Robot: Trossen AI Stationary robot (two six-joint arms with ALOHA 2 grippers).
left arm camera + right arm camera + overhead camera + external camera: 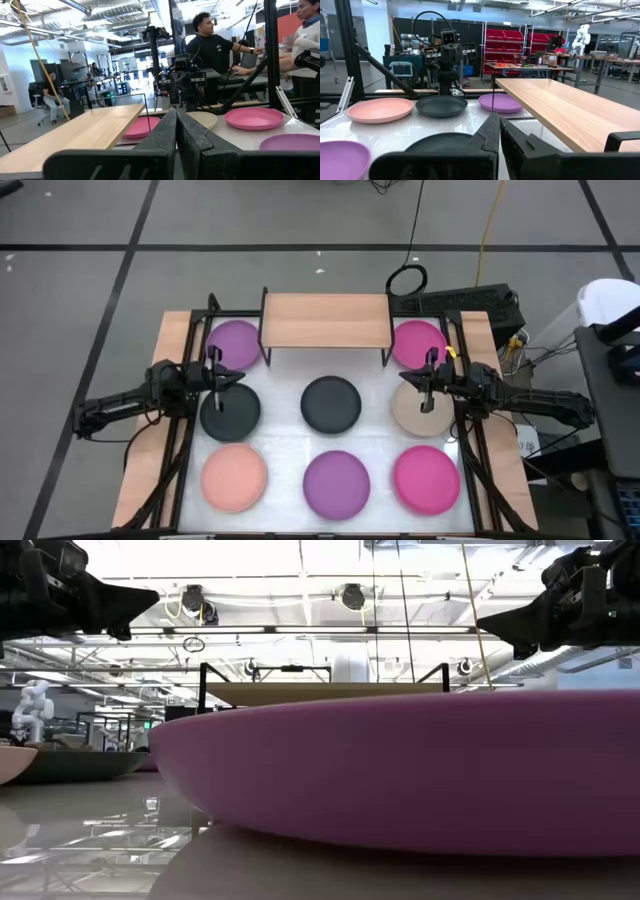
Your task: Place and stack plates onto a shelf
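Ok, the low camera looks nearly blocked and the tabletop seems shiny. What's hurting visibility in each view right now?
Low view: a purple plate sits right at the lens and fills most of the frame, leaving the shelf top visible behind it; the ceiling lights are blown out and mirrored on the table. High view: mild glare on the white surface between plates. Wrist views: each arm's own fingers loom large at the bottom.

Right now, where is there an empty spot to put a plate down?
The shelf top is bare wood, with nothing on it. The white strip in front of it, between the shelf and the black plate, is free too. The rest is crowded: eight plates fill the table, and the left gripper and right gripper hover over two.
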